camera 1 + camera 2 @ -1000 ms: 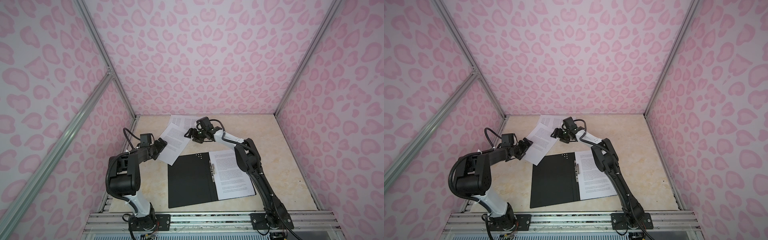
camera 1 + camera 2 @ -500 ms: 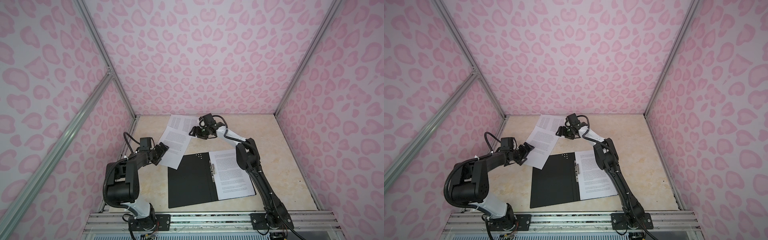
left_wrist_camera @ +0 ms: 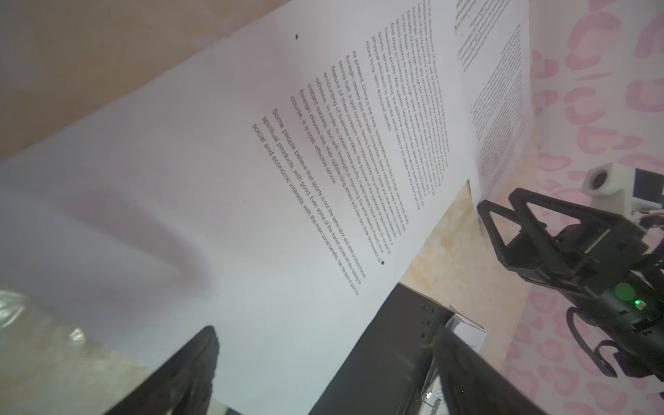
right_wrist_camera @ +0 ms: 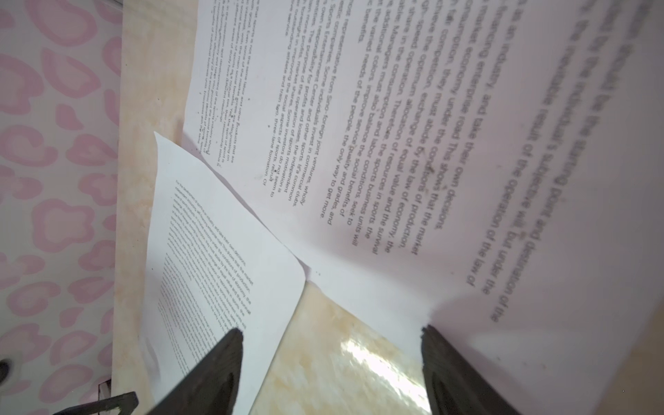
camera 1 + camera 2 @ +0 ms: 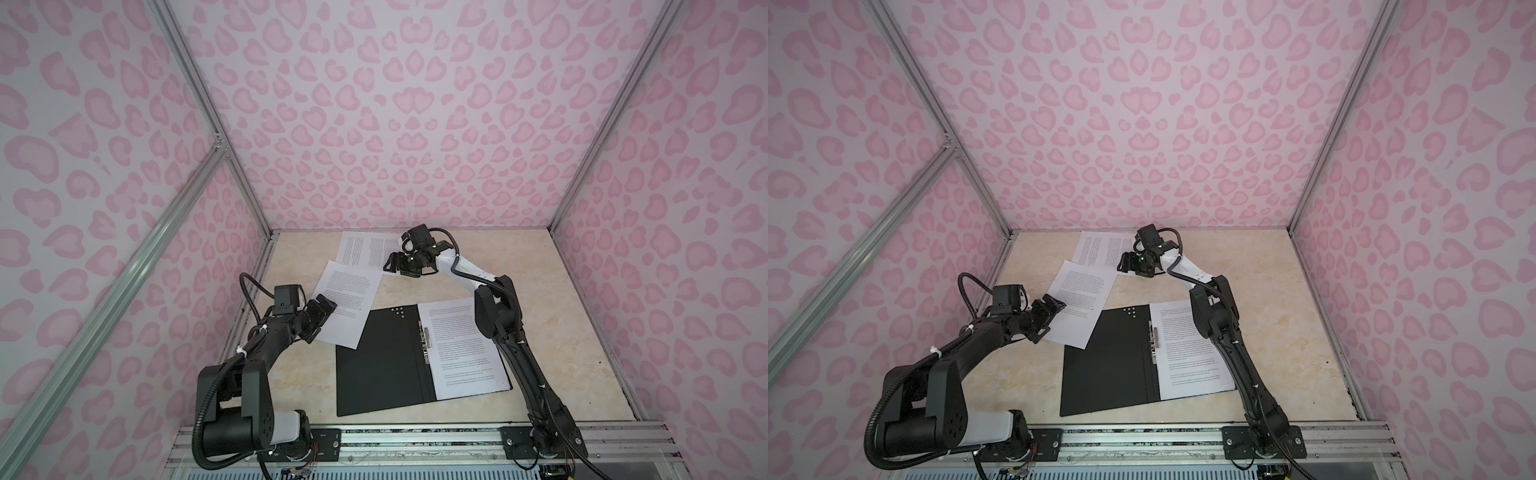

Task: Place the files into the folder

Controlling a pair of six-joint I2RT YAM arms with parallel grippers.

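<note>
On my bench point(image 5: 552, 332), nearest me at 6 o'clock, the folder point(image 5: 382, 370) lies open and flat, black inside up, clear in both top views point(image 5: 1108, 370). 1 filed sheet point(image 5: 461, 353) covers its right-hand half, just beside the metal spine clip point(image 5: 425, 338).

At 10 o'clock from the folder, 1 tilted sheet point(image 5: 349, 305) rests on the bench. Its near corner laps over the folder's far-left corner. My left pincer point(image 5: 323, 320) sits low at that sheet's 9 o'clock edge, released, jaws spread wide. In the left wrist view the 2 fingers point(image 3: 194, 370) straddle the paper, and I cannot tell whether they touch it.

Farthest off, at 12 o'clock and close to the pink-patterned back wall point(image 5: 415, 166), lies 1 far sheet. The tilted sheet's far edge meets it.

My right pincer point(image 5: 390, 264) is down at the far sheet's near-right corner, toward 4 o'clock, also released and gripping nothing. In the right wrist view bare bench shows between its fingers: 1 fingertip point(image 4: 442, 359) sits at the edge of the far sheet, the other in front of a corner of the tilted sheet.
</note>
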